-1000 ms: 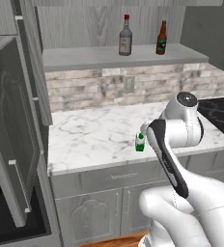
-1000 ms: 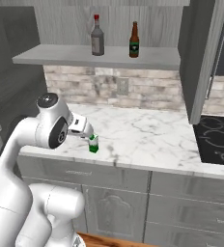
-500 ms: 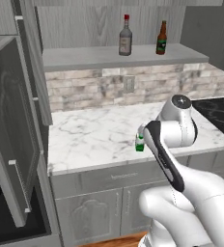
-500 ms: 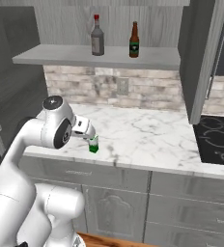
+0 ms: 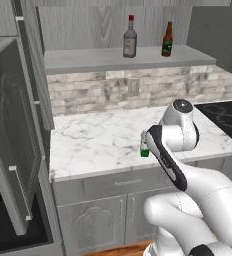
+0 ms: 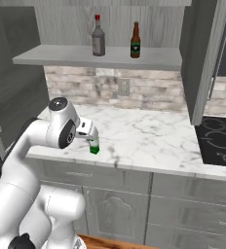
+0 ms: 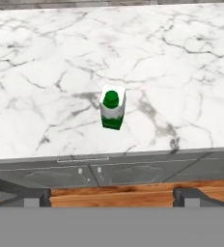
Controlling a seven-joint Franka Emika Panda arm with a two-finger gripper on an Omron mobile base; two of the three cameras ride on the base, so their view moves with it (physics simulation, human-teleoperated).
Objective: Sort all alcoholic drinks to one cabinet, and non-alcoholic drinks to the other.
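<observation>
Nearby, bottles point(image 5: 130, 43) on shelf point(image 5: 88, 59), green carton on counter point(image 5: 98, 137)

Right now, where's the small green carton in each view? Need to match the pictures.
Left base view: green carton right of centre, near the counter's front edge, partly behind the arm.
Right base view: left of centre, just right of the arm's hand, near the front edge.
Hand view: centre, seen from above, upright.
Shared landmark: the marble counter it stands on.
</observation>
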